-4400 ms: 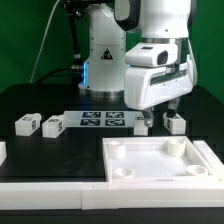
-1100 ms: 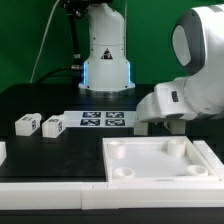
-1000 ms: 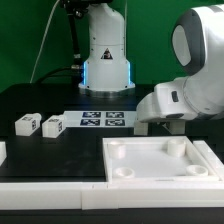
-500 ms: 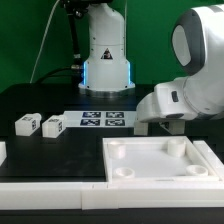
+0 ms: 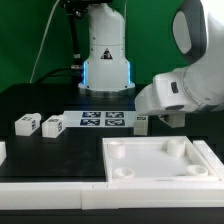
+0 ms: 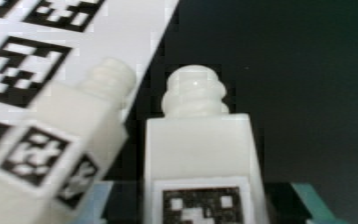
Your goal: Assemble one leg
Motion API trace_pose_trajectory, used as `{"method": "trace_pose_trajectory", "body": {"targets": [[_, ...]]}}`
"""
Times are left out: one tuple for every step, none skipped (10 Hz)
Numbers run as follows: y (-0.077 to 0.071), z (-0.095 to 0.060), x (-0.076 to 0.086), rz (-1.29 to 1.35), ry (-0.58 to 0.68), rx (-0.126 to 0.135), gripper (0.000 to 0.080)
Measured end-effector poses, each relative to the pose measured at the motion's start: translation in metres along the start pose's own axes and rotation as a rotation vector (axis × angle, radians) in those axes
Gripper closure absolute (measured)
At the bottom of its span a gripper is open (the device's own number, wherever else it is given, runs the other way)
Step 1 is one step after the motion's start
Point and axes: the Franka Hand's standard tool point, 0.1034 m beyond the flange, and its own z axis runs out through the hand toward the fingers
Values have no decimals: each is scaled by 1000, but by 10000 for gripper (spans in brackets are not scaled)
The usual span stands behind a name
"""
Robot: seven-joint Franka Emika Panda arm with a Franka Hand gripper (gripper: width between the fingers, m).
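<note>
The leg [image 6: 201, 150], seemingly held tight at its base in the closed jaws of the gripper [image 6: 202, 205] beside the marker board [image 6: 34, 50], should be lifted straight and kept square so the neighbouring leg [image 6: 69, 150] is not knocked.

Bright even lighting, faint shadows, green backdrop, leg [image 6: 197, 160] blurred close-up

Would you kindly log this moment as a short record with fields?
gripper: fingers flank one leg; grip unclear
neighbouring leg: at the marker board end, exterior view's right
spare legs: two, exterior view's left
panel: in front, no leg on it
</note>
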Motion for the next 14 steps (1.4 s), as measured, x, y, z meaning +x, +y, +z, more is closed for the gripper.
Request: {"method": "trace_pose_trajectory", "body": {"targets": [[2,-8,2,2,20,3,515],[0,-7,7,0,60,3,515],[0,-7,9,0,75,4,515],[-1,-12,17,1,174,8,515],[-1,-15,19,1,274,10,515],[-2,-17,21,1,391,12,515],[-2,-17,21,7,499,14,515],[-2,-10,16,34,620,12,515],[-1,-10,6,38,635,11,515],[-2,-25,5,46,735,21,515],[-2,-44,0,40,878,33,515],[2,-57,-5,36,969,37,515],[3,-73,-4,36,1075,49,515],[2,-86,-5,30,1181,60,515]]}}
